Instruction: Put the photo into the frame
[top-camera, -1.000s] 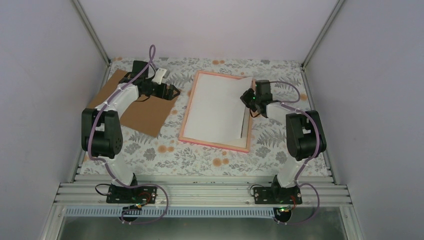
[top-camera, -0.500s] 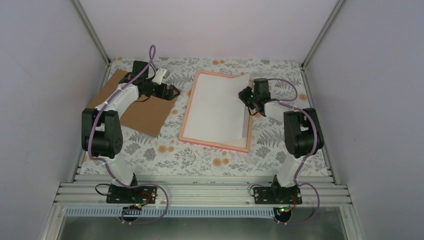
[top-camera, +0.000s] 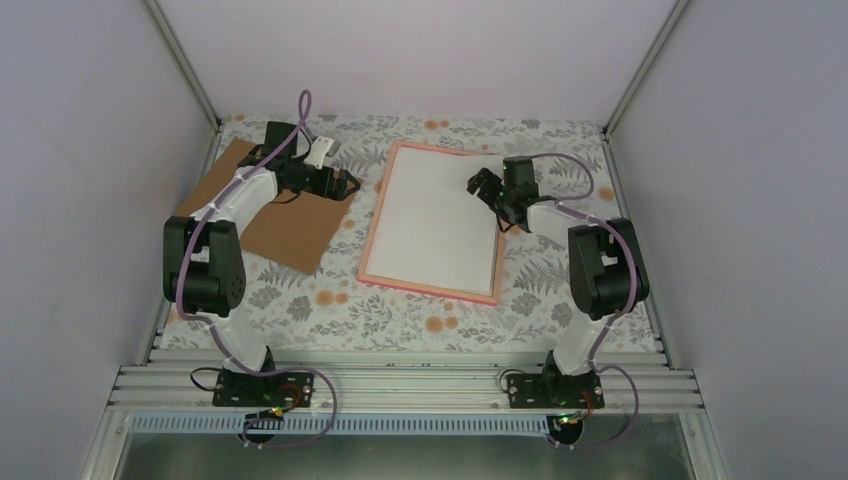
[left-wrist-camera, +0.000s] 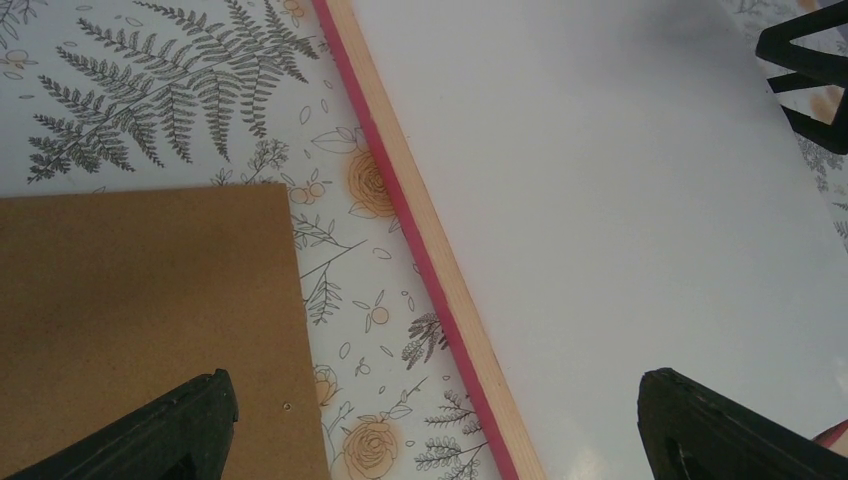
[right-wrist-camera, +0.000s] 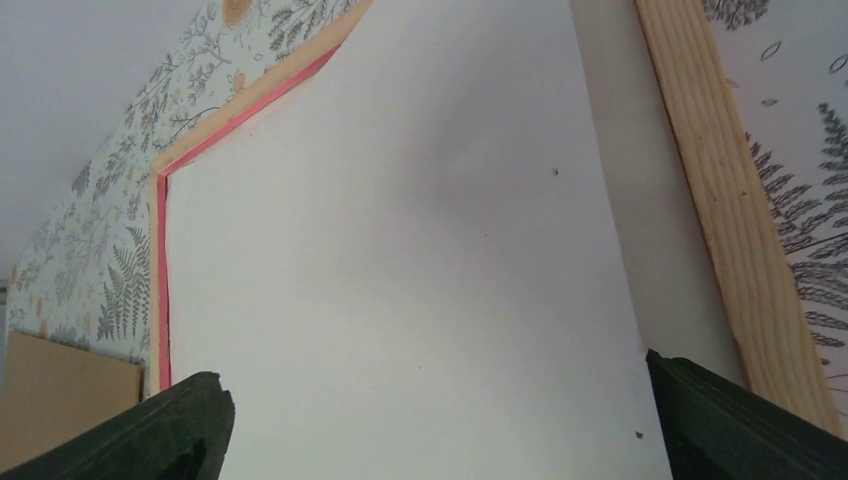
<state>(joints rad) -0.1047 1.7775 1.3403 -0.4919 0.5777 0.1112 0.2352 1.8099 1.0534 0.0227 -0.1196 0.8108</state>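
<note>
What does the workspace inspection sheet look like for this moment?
Surface: floral tablecloth, flat.
Job's things: photo lies white back up inside the pink frame.
Clutter: brown cardboard backing board left of the frame.
Grippers: left tool open, over the gap between board and frame; right tool open above the photo, holding nothing.
Cables: purple cables, looped clear of the photo.
Surroundings: plain walls, aluminium rails at the near edge.

no readable text, labels, brands or numbers anywhere
</note>
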